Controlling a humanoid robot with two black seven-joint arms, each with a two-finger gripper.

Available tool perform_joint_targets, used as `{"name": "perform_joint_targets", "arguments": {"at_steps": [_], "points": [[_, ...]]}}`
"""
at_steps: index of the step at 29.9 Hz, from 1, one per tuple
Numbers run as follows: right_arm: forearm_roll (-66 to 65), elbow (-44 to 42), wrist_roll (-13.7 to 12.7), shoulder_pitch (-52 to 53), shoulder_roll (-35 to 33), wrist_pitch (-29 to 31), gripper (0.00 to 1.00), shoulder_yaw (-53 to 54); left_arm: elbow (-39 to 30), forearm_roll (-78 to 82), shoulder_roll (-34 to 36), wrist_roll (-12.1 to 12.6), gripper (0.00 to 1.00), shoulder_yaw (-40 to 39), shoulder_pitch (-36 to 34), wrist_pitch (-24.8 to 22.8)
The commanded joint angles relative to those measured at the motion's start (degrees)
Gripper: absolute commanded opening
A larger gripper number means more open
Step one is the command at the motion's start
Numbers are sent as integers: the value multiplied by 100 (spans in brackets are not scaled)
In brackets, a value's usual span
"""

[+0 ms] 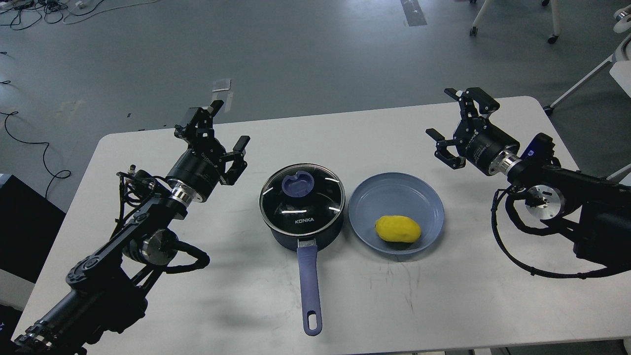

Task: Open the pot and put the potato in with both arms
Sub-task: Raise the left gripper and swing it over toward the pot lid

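While both grippers hang spread and empty, your left gripper (217, 130) sits nearer the lidded pot (301, 204) mid-table; the potato (398, 230) lies toward your right gripper (456, 121), on the plate (394, 190).

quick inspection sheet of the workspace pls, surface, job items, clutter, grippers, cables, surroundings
surface: white table, faint scuff marks near the front
pot: pot at centre, glass lid on, handle pointing toward the robot
potato: potato lying in the blue plate, right of the pot
clutter: nothing seen
grippers: left gripper open, empty, raised left of the pot; right gripper open, empty, beyond the plate on the right
cables: black cable loops on both arms; loose cables on the floor at left
surroundings: grey floor, chair legs at top right
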Motion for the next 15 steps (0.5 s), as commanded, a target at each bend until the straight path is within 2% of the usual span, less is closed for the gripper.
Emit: {"name": "perform_joint_targets", "arguments": {"at_steps": [1,5,8,11,13,15], "points": [[-278,43,0,79,-204,205,99,-3,73,-34,94,-40,98,-8,-34,-59],[-349,69,0,176,-345,275,99,-3,91,36,357,-13,98,79,-209,-339],[-349,61,0,176,-363,276,99,-3,65,36,621,-40,98,45,-420,-1172],[-349,34,0,123,-363,275,99,-3,-84,297,858,-49,98,79,-726,-1544],[-349,25,0,97,-345,275,99,-3,-295,1061,973,-75,98,80,-1044,-1545],[-349,-1,0,88,-337,267,99,-3,-471,1905,1008,-268,98,62,-1281,-1519]]}}
